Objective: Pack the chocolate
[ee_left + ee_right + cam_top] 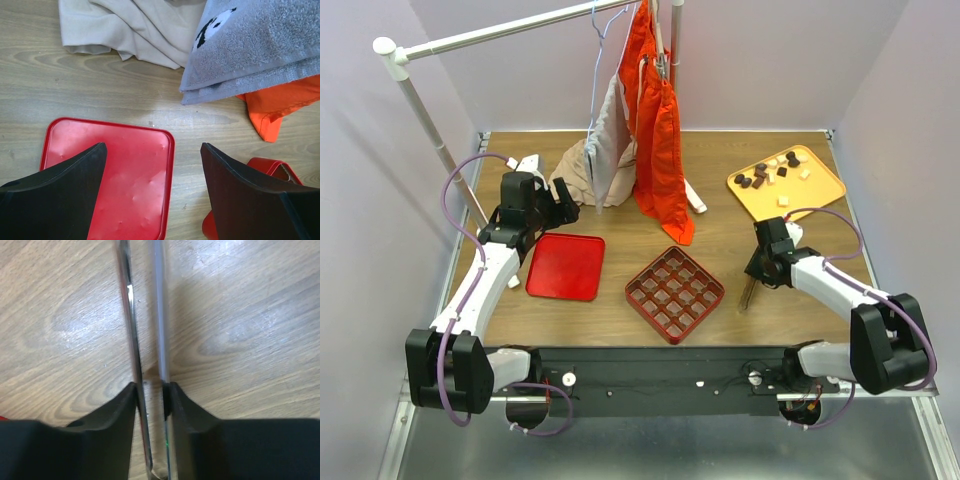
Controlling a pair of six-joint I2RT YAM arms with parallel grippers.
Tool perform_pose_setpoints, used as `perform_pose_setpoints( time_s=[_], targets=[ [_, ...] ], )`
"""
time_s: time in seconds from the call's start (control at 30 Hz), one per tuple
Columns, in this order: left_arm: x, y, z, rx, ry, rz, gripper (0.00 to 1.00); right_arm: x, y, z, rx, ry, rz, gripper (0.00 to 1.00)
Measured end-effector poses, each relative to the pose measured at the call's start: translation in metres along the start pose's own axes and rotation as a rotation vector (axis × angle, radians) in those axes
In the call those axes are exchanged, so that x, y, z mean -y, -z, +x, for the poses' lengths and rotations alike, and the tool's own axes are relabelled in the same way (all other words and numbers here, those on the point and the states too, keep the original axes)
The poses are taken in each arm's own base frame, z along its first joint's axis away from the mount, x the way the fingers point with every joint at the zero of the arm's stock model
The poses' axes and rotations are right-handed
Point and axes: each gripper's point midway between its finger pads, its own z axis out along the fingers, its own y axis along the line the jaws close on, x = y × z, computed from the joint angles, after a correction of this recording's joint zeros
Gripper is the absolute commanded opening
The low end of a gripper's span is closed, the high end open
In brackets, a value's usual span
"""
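Overhead, dark and cream lumps of chocolate (762, 172) dot the smooth orange tray (815, 190), far right.
Left wrist: I see the left gripper (152, 147) gaping wide, empty, over a glossy red lid (135, 185). Right wrist: the right gripper (150, 385) pinches thin steel tongs (131, 330) over the wood-grain table (240, 315).

The black left tool (152, 145) hangs over a plain glossy red lid (130, 170) on the pale brown wood-grain table (60, 85). Beyond it are a beige cloth (135, 30), a grey towel (260, 50) with a black-and-white mark, and an orange garment (280, 100). Shiny silver metal tongs (131, 330) run between the black right tool's (152, 385) fingers; ahead of that tool a yellow-orange tray (815, 190) bears the chocolate (761, 176), mostly dark brown with a few cream pieces, and to its left is a red box (674, 292) gridded in squares.
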Motion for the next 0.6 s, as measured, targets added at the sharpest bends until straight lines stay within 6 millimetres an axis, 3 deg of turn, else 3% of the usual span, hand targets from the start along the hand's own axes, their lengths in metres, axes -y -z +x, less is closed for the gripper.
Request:
perform_pose_setpoints(
  time_s=[0.17,0.33,0.4,0.6],
  targets=[
    [0.001,0.001,-0.003,0.004,0.0,0.002,0.85,-0.002,0.004,0.002,-0.012,-0.005,-0.015,0.3],
    [0.004,0.005,-0.008,0.02,-0.003,0.009,0.85,-0.002,0.024,-0.003,-0.007,-0.007,-0.038,0.29],
    [0.004,0.005,-0.009,0.023,-0.003,0.01,0.85,-0.009,0.039,-0.016,0.016,-0.001,-0.066,0.25],
    [0.005,0.005,-0.008,0.021,0.001,0.013,0.85,-0.044,0.074,-0.051,0.047,0.082,-0.198,0.29]
  ],
)
